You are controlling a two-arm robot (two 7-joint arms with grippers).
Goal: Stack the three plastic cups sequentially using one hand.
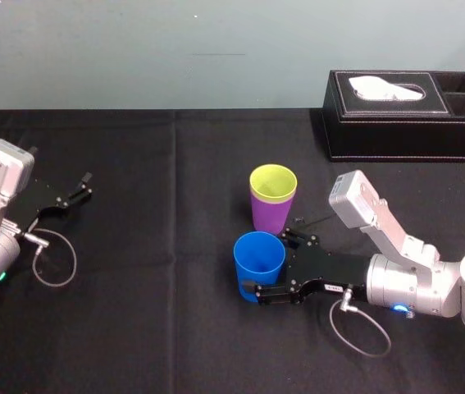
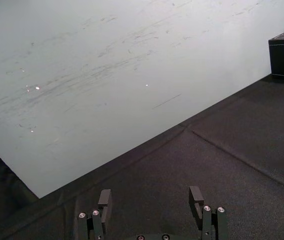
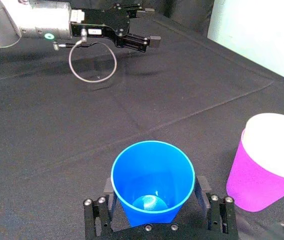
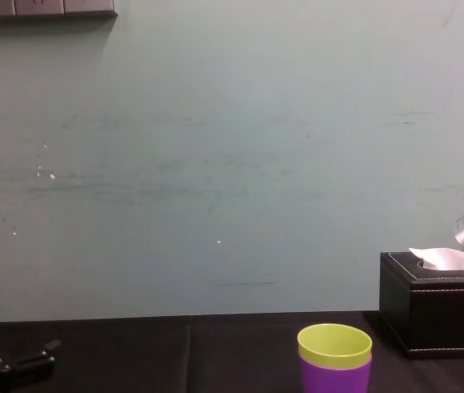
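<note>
The blue cup is standing upright right between the jaws of the right gripper, one jaw on each side of it, low on the wall. They're spread about cup-wide and sit really close to the plastic, but honestly I can't tell if they're actually squeezing it or just hugging it. Just past the far jaw, near the blue one but not touching, is the yellow-green cup already nested inside the purple cup. Way beyond that, off toward the back on the right arm's side, there's the black tissue box. All of it is on the black tablecloth. The left gripper is parked well off to the left, jaws spread with nothing between them.
</note>
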